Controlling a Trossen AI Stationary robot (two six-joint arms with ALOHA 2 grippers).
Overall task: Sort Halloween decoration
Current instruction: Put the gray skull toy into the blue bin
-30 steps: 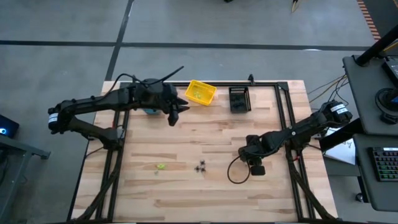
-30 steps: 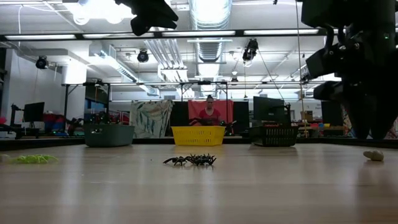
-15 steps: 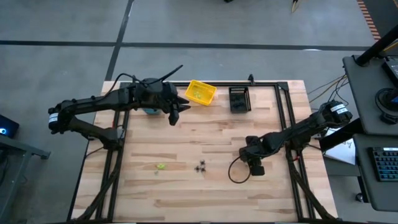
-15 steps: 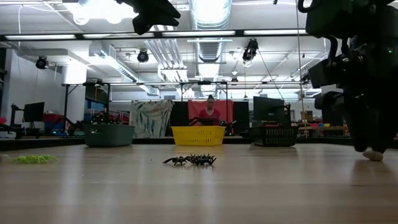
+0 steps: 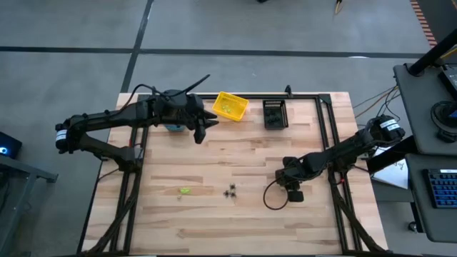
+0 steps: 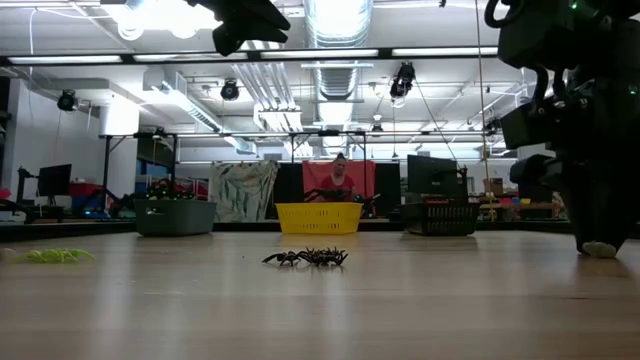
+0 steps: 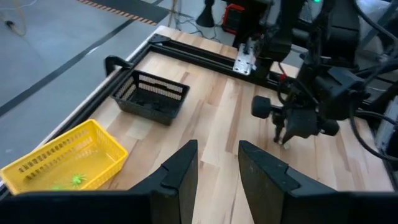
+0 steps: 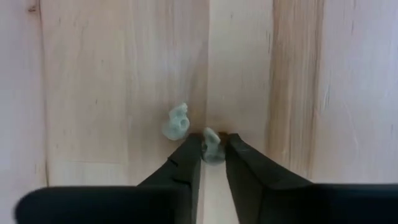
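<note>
My right gripper (image 8: 212, 148) is down at the table's right part (image 5: 293, 193), its fingers around one pale trinket (image 8: 211, 144). A second pale trinket (image 8: 176, 121) lies on the wood just beside it. A cluster of black spidery trinkets (image 5: 230, 192) (image 6: 307, 257) lies on the table's near middle, and a yellow-green one (image 5: 185, 190) lies to their left. My left gripper (image 7: 217, 163) is open, holds nothing and hovers high near the far-left edge (image 5: 201, 130), by the teal bin (image 6: 175, 216). My right gripper has the pale trinket (image 8: 212, 140) pinched between its two fingertips (image 8: 190, 148), coming from above and pointing down. The trinket lies on the table (image 6: 600, 249).
Along the far edge stand the yellow bin (image 5: 230, 106), with a green trinket (image 7: 76, 180) in it, and the black bin (image 5: 275, 113). A black cable loops in the air by my right gripper (image 5: 270, 198). A person (image 6: 338, 178) stands beyond the table. Bare wood lies between the arms.
My right gripper has come down from above the table until its fingertips reach the wood at the pale trinket. The trinkets and bins have stayed where they were.
</note>
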